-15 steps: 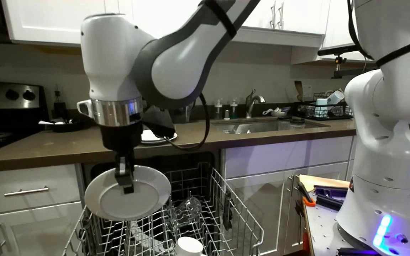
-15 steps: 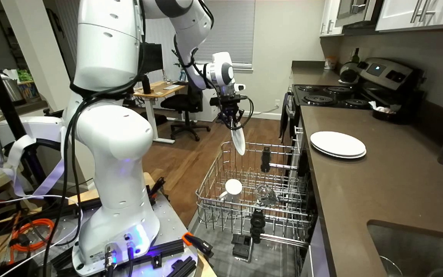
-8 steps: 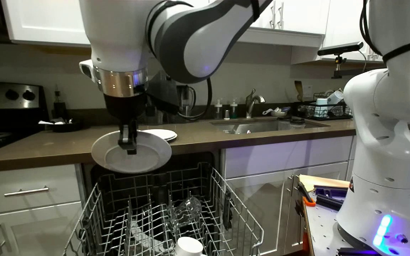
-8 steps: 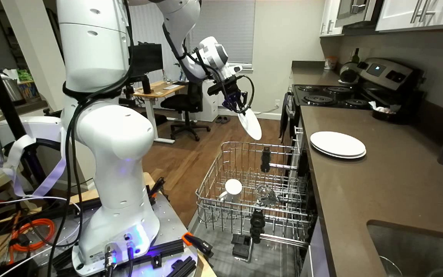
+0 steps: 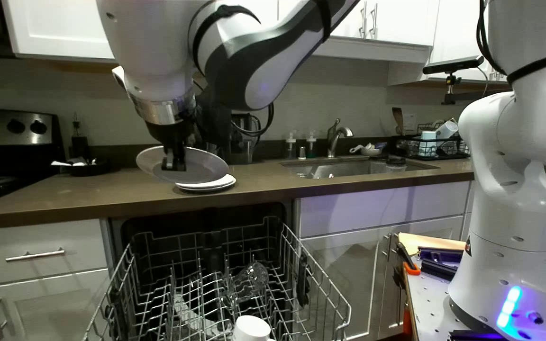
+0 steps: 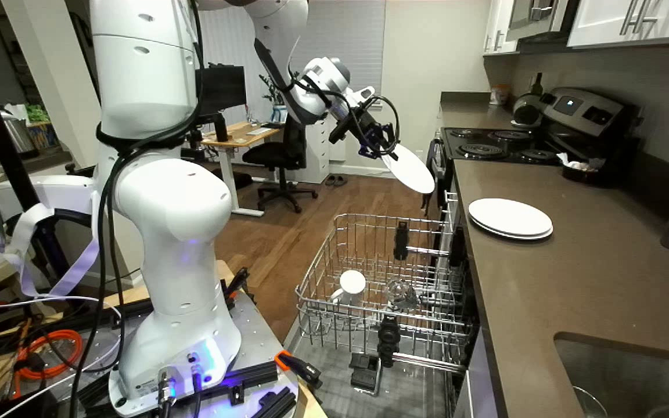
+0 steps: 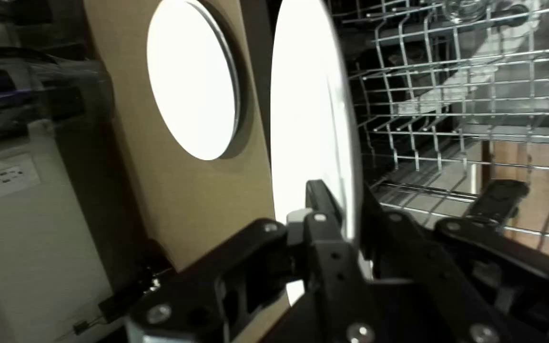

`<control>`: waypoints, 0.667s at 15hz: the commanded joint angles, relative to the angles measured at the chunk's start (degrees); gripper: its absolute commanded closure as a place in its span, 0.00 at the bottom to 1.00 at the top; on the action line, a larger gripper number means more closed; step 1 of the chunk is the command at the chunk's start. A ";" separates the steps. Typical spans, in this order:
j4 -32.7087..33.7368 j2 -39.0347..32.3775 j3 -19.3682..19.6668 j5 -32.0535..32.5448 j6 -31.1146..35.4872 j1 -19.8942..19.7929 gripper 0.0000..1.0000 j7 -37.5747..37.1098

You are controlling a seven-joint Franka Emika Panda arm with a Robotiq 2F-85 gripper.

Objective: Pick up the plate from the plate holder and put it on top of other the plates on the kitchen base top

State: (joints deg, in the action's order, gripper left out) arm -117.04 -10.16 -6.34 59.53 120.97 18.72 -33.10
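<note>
White and thin, the plate (image 5: 202,166) hangs aslant in the pincer (image 5: 175,163), whose fingers (image 7: 326,245) pinch it near the edge, one on each face. In an exterior view it slopes down toward four o'clock, its lower rim short of the dark brown bench (image 6: 590,290). Flat on that bench lies the low pile of other plates (image 6: 510,216) — at four o'clock from the held plate in both exterior views, between nine and ten o'clock in the wrist view, and apart from it. Toward six o'clock, below the plate, stands the pale wire plate holder (image 6: 346,307), pulled out — it carries a white mug (image 5: 250,327) and, at twelve o'clock from that mug in an exterior view, a clear glass (image 5: 253,278). There the sink (image 5: 349,169) lies at three o'clock from the plate, a black stove (image 5: 12,147) at nine.
</note>
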 commanded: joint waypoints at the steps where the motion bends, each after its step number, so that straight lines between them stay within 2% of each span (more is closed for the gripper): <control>1: 5.30 -3.49 -0.09 6.14 -5.93 -1.72 0.91 -4.23; 6: 12.22 -9.80 1.54 10.39 -10.62 -3.69 0.91 -6.70; 10: 18.65 -15.77 3.24 11.33 -12.31 -4.89 0.91 -7.07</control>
State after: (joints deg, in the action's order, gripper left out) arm -104.43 -21.39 -3.50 68.46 111.71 14.62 -38.94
